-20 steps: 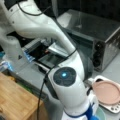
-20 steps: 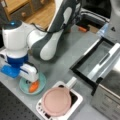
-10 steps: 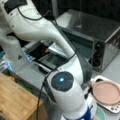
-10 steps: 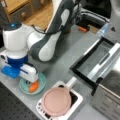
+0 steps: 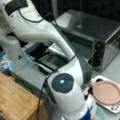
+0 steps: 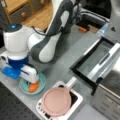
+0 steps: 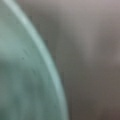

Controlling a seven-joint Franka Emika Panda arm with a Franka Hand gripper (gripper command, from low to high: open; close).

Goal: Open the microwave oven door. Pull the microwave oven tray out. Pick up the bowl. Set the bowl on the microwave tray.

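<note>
Here the bowl [image 6: 33, 86] sits on the grey table [image 6: 62, 62] right under the gripper [image 6: 29, 78], with the orange lump [image 6: 33, 87] inside it just below the white gripper body. The wrist view is filled on its left by the bowl's turquoise wall and rim [image 7: 27, 70], very close to the camera, with bare grey table past the rim. Whether the fingers are apart or closed on the rim I cannot tell — the gripper body hides them.

Just beside the gripper, toward a front view's right, the pink pan with a stubby handle lies on a white hot plate. Further out that way the oven door [image 6: 93, 61] is folded down flat, its bar handle on the edge nearest the gripper, and the tray [image 6: 105, 65] sticks out of the opening above it. The silver oven [image 5: 100, 32] stands well apart from the gripper, its three black knobs [image 5: 97, 53] in a column. In a front view the bowl's edge [image 5: 100, 113] peeps out at the bottom — the arm [image 5: 67, 95] covers the rest.
</note>
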